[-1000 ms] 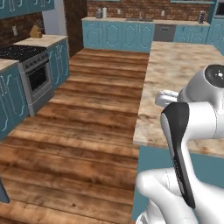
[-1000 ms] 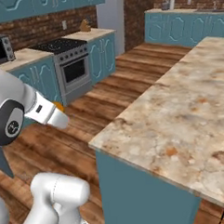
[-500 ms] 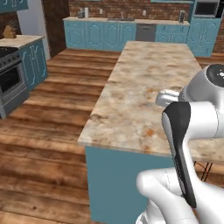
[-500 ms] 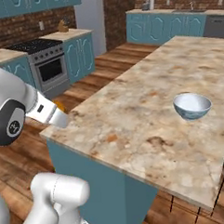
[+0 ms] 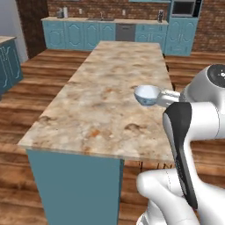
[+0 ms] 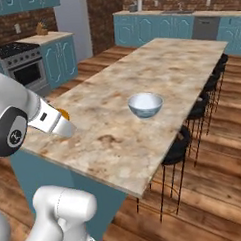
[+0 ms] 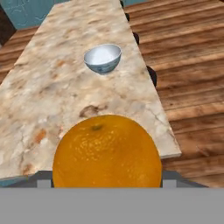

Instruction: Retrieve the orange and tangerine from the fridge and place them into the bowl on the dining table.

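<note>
Hand view: the gripper (image 7: pixel 105 186) is clamped on the orange (image 7: pixel 106 153), which hangs above the near end of the dining table (image 7: pixel 48 100). Farther along the stone top, near the edge by the black stools (image 6: pixel 181 144), the bowl (image 7: pixel 102 58) stands upright and apart from the fruit.

brick walls (image 5: pixel 211 26), plank floor (image 6: pixel 216 187)
</note>
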### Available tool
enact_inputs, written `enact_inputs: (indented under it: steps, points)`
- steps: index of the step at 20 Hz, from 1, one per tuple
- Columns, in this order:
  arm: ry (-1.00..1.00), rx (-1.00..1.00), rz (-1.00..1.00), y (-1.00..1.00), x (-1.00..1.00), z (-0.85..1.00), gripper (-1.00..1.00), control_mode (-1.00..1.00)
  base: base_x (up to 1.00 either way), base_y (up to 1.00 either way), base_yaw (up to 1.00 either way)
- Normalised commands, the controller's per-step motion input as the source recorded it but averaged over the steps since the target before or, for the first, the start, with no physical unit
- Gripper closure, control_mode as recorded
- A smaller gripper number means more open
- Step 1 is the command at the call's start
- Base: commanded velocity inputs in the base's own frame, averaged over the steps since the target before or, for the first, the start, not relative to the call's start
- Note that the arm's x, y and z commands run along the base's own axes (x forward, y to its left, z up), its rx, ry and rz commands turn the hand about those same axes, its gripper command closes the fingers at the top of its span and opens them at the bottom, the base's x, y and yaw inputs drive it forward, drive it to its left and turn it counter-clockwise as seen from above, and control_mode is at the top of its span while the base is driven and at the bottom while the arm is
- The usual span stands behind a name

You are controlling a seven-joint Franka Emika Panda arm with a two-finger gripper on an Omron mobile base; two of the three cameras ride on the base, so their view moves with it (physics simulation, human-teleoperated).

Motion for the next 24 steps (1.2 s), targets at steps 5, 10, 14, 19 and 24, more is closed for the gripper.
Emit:
enact_inputs:
  steps: [5,10,14,19,24]
  points:
    - [0.00,0.00,0.00,0.00,0.00,0.00,1.00,1.00,0.00,-1.00,-0.03]
    - [0.00,0.00,0.00,0.00,0.00,0.00,1.00,1.00,0.07,-1.00,0.03]
    - [0.00,0.00,0.00,0.00,0.00,0.00,1.00,1.00,0.42,-0.92,0.27]
    - [0.00,0.00,0.00,0.00,0.00,0.00,1.00,1.00,0.55,-0.65,0.44]
    - [0.00,0.00,0.00,0.00,0.00,0.00,1.00,1.00,0.58,-0.46,0.50]
